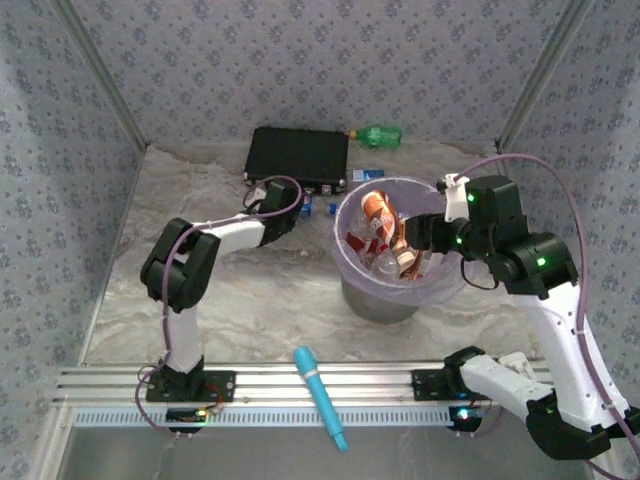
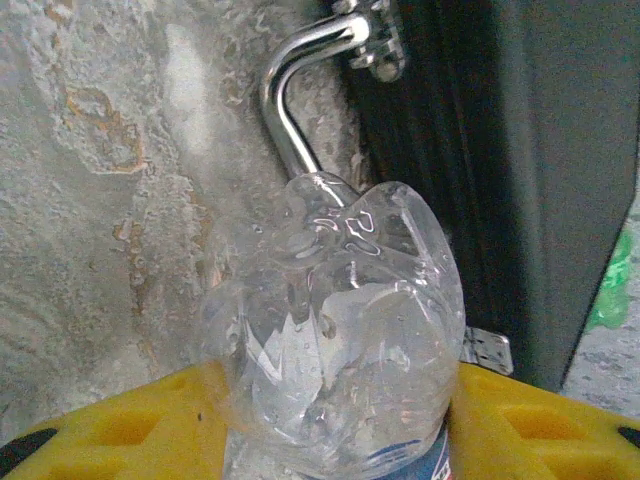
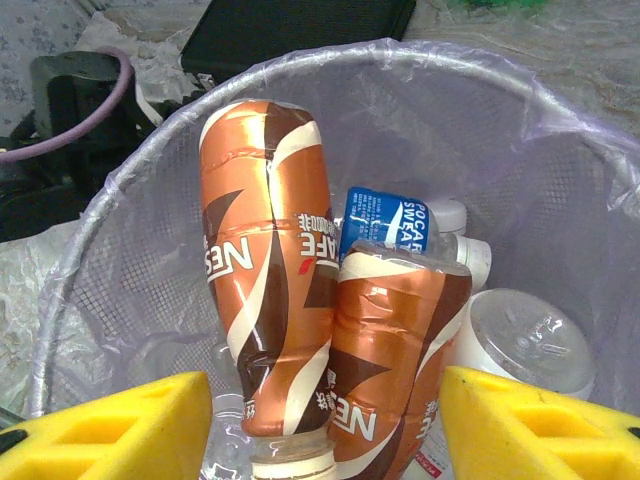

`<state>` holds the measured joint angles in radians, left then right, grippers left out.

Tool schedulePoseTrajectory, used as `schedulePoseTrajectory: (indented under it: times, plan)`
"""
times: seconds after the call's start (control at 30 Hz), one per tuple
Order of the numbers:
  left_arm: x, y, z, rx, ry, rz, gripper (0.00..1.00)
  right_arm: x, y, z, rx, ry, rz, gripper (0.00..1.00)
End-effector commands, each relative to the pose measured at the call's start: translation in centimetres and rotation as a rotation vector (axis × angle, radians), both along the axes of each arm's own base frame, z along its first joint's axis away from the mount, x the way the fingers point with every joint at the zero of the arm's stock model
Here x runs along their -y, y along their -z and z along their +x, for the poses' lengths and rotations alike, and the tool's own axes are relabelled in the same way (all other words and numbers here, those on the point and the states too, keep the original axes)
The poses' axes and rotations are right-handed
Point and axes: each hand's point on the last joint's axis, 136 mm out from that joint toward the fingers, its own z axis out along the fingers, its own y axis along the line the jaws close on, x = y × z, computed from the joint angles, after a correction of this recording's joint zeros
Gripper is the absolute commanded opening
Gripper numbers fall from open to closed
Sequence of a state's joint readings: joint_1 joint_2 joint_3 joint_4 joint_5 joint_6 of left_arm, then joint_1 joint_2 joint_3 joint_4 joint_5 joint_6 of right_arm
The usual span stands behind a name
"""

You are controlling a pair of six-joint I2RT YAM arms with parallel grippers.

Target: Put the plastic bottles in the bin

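Here, crumpled clear bottle [image 2: 340, 330] (glossy, dented) sits between left claw's closing fingers.

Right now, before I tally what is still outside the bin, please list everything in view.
bin: one, grey with lilac liner, right of the table's centre
Nescafe bottles: two, copper-brown, in the bin
Pocari Sweat bottle: one, blue label, in the bin
clear bottle base: one, clear, in the bin, right of them
black box: one, black, far side
crushed bottle: one, clear, by the black box's chrome handle
green bottle: one, green, beyond the box's right end
cyan stick: one, cyan, near edge
left gripper: one, yellow fingers, closing around the crushed bottle
right gripper: one, yellow fingers, above the bin
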<state>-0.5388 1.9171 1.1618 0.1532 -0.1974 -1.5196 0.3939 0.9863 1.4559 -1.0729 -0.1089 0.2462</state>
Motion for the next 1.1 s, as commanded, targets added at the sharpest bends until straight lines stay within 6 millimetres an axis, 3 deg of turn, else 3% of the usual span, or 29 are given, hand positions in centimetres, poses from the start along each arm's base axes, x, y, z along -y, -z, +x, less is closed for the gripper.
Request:
schedulePoseTrajectory:
  times: [0.0, 0.13, 0.3, 0.47, 0.6, 0.87, 1.07]
  plan:
    - [-1.6, -3.2, -0.3, 0.069, -0.056, 0.004, 0.52, -0.1, -0.1, 0.1, 0.004, -0.014, 0.002, 0.63]
    - [-3.4, -6.1, -1.2, 0.143, -0.096, 0.019, 0.49, -0.3, -1.3, 0.9, 0.028, -0.033, -0.026, 0.63]
    - [-5.7, -10.7, -3.1, 0.216, -0.054, 0.121, 0.48, -2.2, -3.0, 2.2, 0.056, -0.092, -0.02, 0.63]
    - [-6.7, -14.6, -4.9, 0.246, 0.155, 0.201, 0.48, -5.7, -4.5, 3.4, 0.096, -0.187, -0.023, 0.63]
    - [-7.2, -16.9, -7.1, 0.295, 0.344, 0.22, 0.46, -9.6, -4.9, 3.9, 0.108, -0.303, -0.052, 0.64]
    - [-7.4, -20.2, -13.0, 0.365, 0.635, 0.242, 0.43, -17.9, -3.2, 3.9, 0.045, -0.568, -0.075, 0.76]
    - [-4.5, -23.5, -14.8, 0.523, 0.748, 0.026, 0.39, -22.4, -0.4, 4.5, -0.048, -0.689, -0.041, 0.87]
